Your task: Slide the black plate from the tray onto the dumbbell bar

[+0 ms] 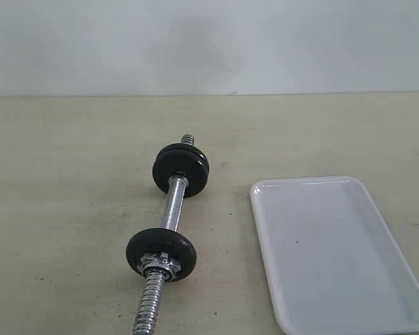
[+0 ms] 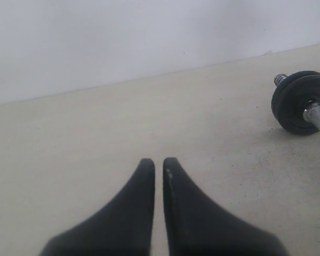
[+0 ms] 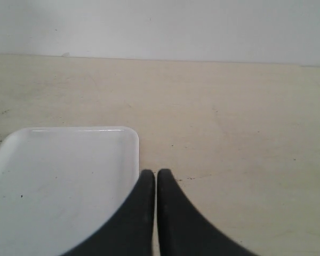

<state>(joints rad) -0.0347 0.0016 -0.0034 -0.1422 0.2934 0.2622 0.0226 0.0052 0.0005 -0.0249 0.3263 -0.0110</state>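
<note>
The bench (image 1: 70, 209) carries the white tray (image 1: 335, 265) at right, with nothing lying in it. Left of it the dumbbell bar (image 1: 171, 209) runs near to far. I judge the black plate (image 1: 181, 169) is already on its far end, where 2 discs sit together. A chrome nut (image 1: 160, 264) locks the near disc (image 1: 160, 248). Left fingers (image 2: 144, 186) and right fingers (image 3: 145, 192) are pressed together, holding nothing.
</note>
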